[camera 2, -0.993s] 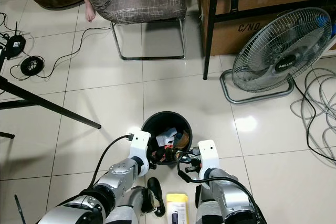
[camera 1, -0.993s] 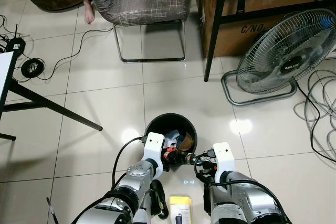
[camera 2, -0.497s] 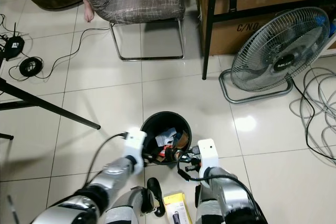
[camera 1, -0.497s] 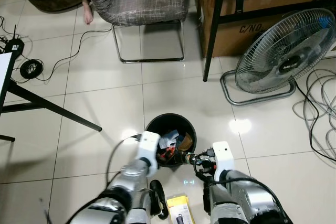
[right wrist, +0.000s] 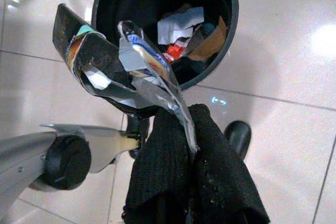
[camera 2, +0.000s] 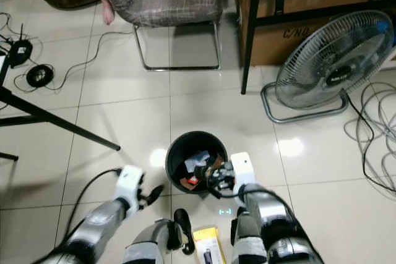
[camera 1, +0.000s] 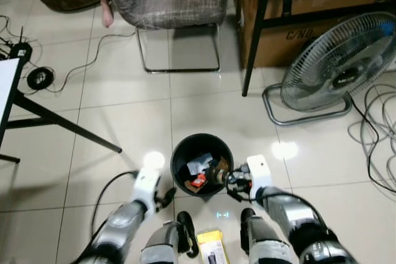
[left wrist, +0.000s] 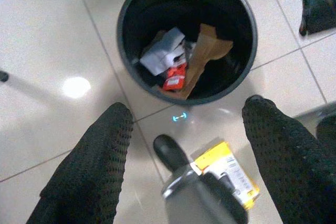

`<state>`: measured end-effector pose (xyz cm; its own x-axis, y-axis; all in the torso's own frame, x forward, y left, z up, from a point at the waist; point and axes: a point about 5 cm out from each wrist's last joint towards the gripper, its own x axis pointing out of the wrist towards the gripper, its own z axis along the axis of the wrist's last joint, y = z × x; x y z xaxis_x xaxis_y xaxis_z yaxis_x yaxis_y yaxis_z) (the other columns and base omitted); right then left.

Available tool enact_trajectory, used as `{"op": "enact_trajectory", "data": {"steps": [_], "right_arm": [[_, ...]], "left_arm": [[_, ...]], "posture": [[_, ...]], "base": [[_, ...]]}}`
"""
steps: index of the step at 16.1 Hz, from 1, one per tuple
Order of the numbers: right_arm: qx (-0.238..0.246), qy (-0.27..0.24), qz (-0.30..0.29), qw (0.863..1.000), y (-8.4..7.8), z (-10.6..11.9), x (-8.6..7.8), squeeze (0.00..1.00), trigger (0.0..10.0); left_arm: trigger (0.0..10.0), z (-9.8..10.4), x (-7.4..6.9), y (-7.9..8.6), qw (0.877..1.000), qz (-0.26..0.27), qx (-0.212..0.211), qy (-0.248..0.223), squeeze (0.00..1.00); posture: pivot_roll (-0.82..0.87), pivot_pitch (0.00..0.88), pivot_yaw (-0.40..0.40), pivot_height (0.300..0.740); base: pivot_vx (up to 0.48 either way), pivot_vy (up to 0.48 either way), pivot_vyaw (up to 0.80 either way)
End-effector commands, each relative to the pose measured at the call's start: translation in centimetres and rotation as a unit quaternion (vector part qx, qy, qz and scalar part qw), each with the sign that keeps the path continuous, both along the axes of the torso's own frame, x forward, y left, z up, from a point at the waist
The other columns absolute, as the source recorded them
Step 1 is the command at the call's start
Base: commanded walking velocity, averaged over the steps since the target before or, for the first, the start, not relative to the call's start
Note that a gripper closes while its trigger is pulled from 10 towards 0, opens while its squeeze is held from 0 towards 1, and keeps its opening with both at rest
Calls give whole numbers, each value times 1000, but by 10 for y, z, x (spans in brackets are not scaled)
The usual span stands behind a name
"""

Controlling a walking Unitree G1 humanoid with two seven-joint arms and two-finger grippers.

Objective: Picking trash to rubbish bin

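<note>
The right gripper, pressed together on a crumpled wrapper, has stayed at the rim of the bin, so the trash hangs over the opening, not yet dropped; the left gripper, spread and empty, has drawn back from the bin, leaving the release to the right.

Bright overhead light, glare spots on floor tiles, arms motion-blurred.

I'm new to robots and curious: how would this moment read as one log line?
step: drop trash | right gripper: shut on crumpled wrapper, at rubbish bin rim | left gripper: open, beside bin | bin: holds paper scraps
</note>
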<state>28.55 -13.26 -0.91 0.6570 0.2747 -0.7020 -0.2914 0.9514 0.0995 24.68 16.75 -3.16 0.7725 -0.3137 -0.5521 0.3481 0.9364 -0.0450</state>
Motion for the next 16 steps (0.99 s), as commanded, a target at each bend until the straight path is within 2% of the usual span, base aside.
{"op": "enact_trajectory", "data": {"steps": [1, 9, 16], "right_arm": [[0, 15, 13, 1000, 7, -9, -8, 0, 10000], [9, -18, 40, 999, 31, 4, 11, 0, 10000], [9, -55, 9, 998, 27, 15, 24, 0, 10000]], "left_arm": [[10000, -8, -16, 9, 1000, -3, 3, 20, 0], [10000, -2, -52, 35, 1000, 12, 1, 19, 0], [10000, 11, -79, 44, 999, 21, 3, 35, 0]], "posture": [[-46, 323, 156, 740], [51, 339, 164, 740], [120, 381, 203, 740]], "base": [[0, 0, 0], [0, 0, 0], [0, 0, 0]]}}
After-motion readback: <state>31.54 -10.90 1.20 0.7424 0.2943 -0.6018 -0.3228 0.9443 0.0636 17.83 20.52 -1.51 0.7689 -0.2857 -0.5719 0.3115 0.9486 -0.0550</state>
